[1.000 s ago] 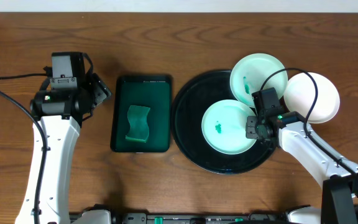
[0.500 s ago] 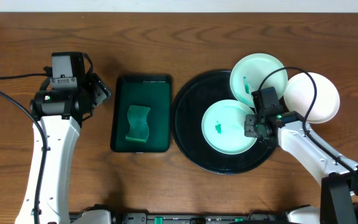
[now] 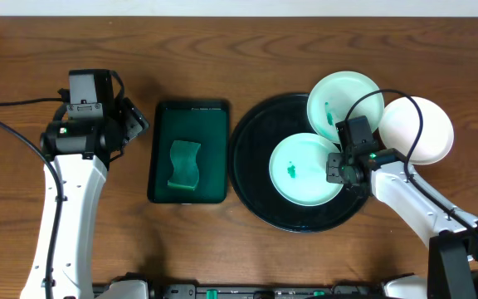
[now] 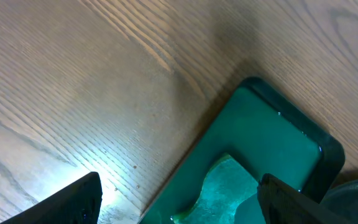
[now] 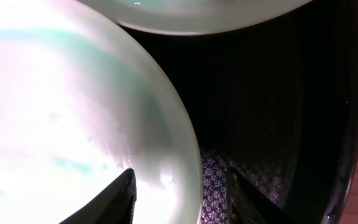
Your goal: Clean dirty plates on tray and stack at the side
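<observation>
On the table (image 3: 247, 50), the small tray (image 3: 210, 124) lies left of the tray (image 3: 251, 166), with the sponge (image 3: 184, 164) in it. The near plate (image 3: 301, 178) sits in the tray, the far plate (image 3: 347, 95) overlaps its far rim (partly overhanging), and the third plate (image 3: 417, 129) lies just right, on the table.

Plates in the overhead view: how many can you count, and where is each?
3 plates. The marked plate lies inside the tray; the smeared plate overlaps its upper right rim; the plain plate sits on the table to its right. None seems hidden.
</observation>
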